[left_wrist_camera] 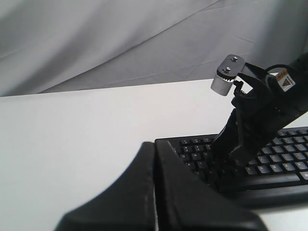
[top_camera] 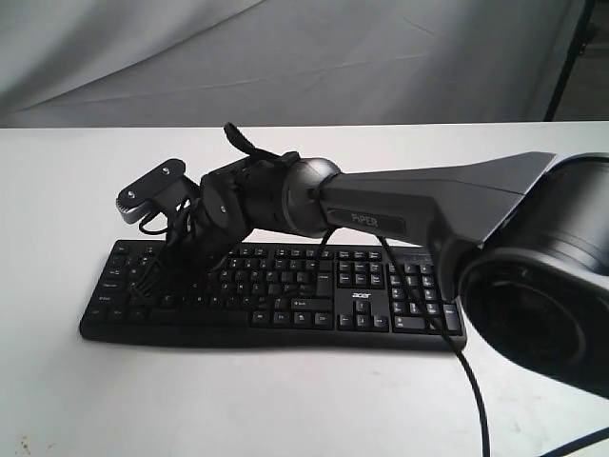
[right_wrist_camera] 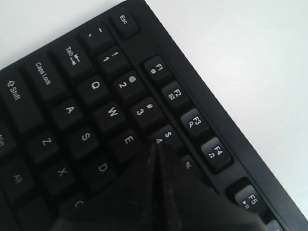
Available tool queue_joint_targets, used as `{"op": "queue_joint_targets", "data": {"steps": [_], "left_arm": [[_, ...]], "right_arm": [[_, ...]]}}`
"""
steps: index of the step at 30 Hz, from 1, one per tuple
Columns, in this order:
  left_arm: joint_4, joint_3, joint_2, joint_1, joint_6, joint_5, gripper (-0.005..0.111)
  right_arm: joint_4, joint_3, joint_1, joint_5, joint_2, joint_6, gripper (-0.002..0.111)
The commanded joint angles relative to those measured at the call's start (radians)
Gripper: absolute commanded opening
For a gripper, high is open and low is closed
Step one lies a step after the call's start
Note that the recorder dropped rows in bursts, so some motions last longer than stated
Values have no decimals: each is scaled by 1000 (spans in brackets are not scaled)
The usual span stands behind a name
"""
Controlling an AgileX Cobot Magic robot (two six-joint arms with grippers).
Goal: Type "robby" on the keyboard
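Note:
The black keyboard (top_camera: 285, 286) with white legends and an acer logo (top_camera: 361, 297) lies across the white table. My right gripper (top_camera: 160, 273) reaches across from the right and points down at the keyboard's left part. It is shut with nothing held. In the right wrist view its tip (right_wrist_camera: 156, 144) stands between the E key (right_wrist_camera: 129, 140) and the 4 key (right_wrist_camera: 166, 135); the keys under the fingers are hidden. My left gripper (left_wrist_camera: 154, 144) is shut and empty, off the keyboard's (left_wrist_camera: 284, 159) left end, and does not show in the exterior view.
The right arm's wrist camera (top_camera: 150, 190) sticks out above the keyboard's left end. A black cable (top_camera: 457, 352) hangs from the arm over the number pad (top_camera: 414, 295) to the table's front. Grey cloth (top_camera: 285, 57) closes the back.

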Motion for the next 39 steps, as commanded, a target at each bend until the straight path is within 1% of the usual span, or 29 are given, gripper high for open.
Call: {"op": "queue_joint_targets", "data": {"steps": [1,9,13,17,20,25,28,31,39], "left_arm": [[5,4,-5,-6,-3,-7,0],[5,4,-5,-6,-3,-7,0],[5,4,-5,-6,-3,-7,0],[5,4,-5,-6,-3,-7,0],[5,4,-5,-6,-3,-7,0],[5,4,-5,-6,-3,-7,0],[5,4,-5,-6,-3,-7,0],[5,4,-5,-6,-3,-7,0],[5,4,-5,-6,-3,-7,0]], "right_arm": [[7,2,3,-4,11,-9,0],[-7,0,10,6,2,-9,0],[-76,0,0,58,-60,13,0],[-85,9,-25,104,-126,13,0],[-87,63,-40,98,-186,6,0],[-90,261,-74,4,-299,6,0],[-75,363,-93,-52,-324,6,0],[-56,392,-95,-91,-319,6,0],[-28,395,-102,-100,-290,14,0]]}}
